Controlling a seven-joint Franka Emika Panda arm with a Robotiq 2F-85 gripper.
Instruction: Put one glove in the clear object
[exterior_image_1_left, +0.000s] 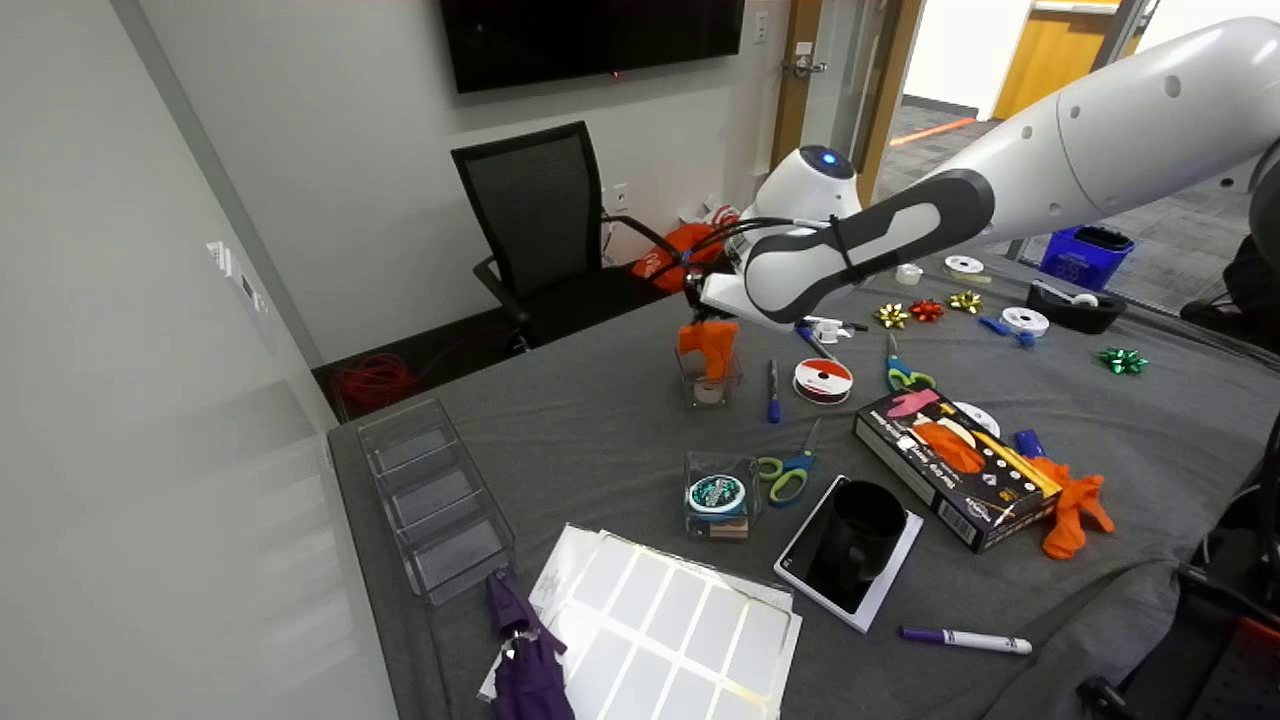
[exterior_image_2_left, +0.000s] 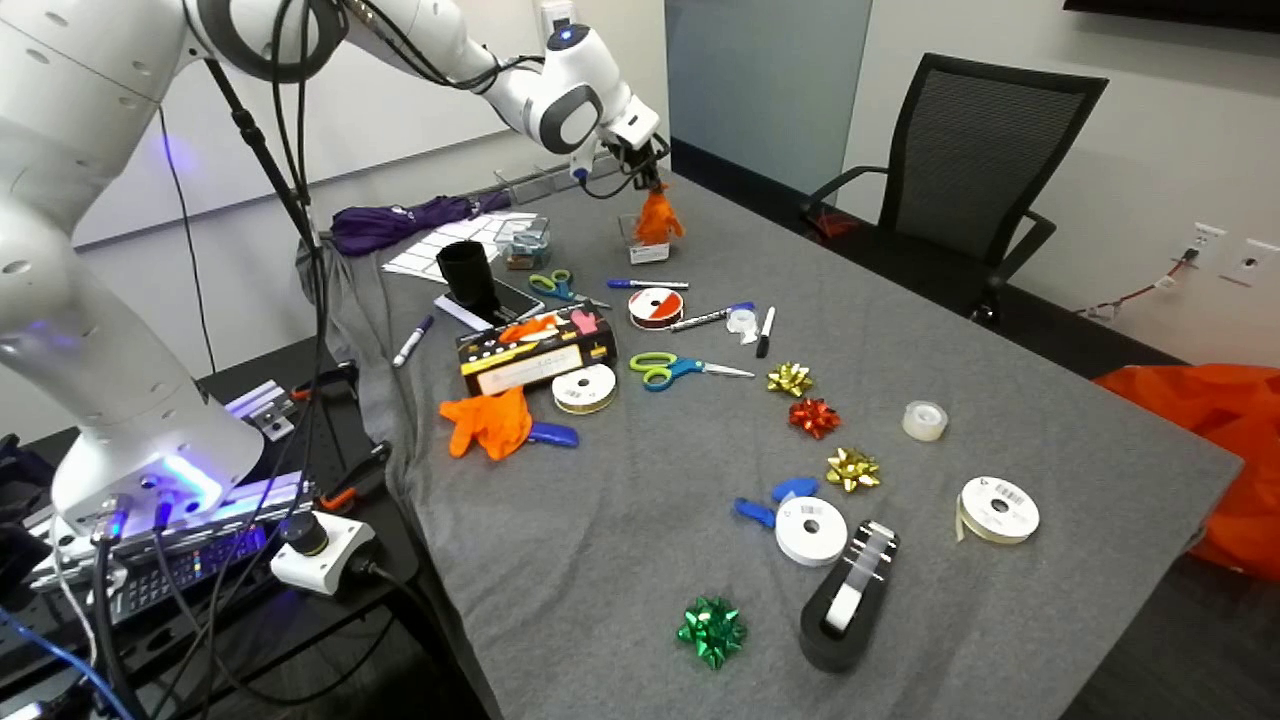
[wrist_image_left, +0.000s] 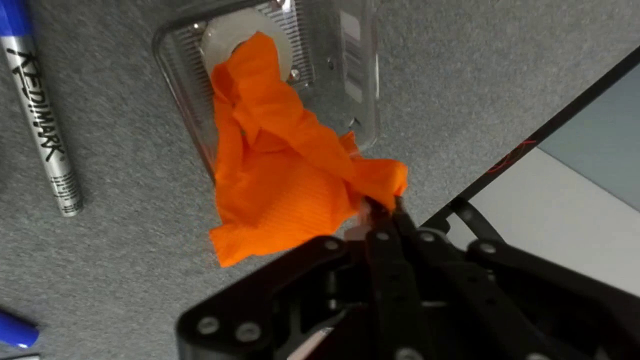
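in an exterior view, a wide grey cloth-covered table (exterior_image_1_left: 600, 420) takes up the middle, and a jointed white robot arm (exterior_image_1_left: 1060, 150) extends over it from the right toward its far edge. a black mesh-backed office chair (exterior_image_1_left: 535, 200) stands at the far side. on the table's near part lie white sheets of blank rectangular labels (exterior_image_1_left: 680, 620); to their left are a furled dark purple umbrella (exterior_image_1_left: 528, 670) and, farther off, a clear plastic tray with compartments (exterior_image_1_left: 430, 495). on the right sits a black cardboard box printed with gloves (exterior_image_1_left: 960, 465). the black two-fingered gripper (wrist_image_left: 386, 210) has its fingers close together, pinching a floppy bright orange rubbery glove (wrist_image_left: 285, 190) by one edge. that glove hangs at a small transparent plastic cup-like container (wrist_image_left: 327, 105) on the far part of the table; in the wrist view it covers part of the opening, though i cannot tell how far it dips below the rim. a second glove (exterior_image_1_left: 1072, 500) lies at the box's right end. a black cylindrical mug (exterior_image_1_left: 865, 530) stands near, left of the box, and a slim blue-capped silver marker (exterior_image_1_left: 773, 390) lies just right of the container.
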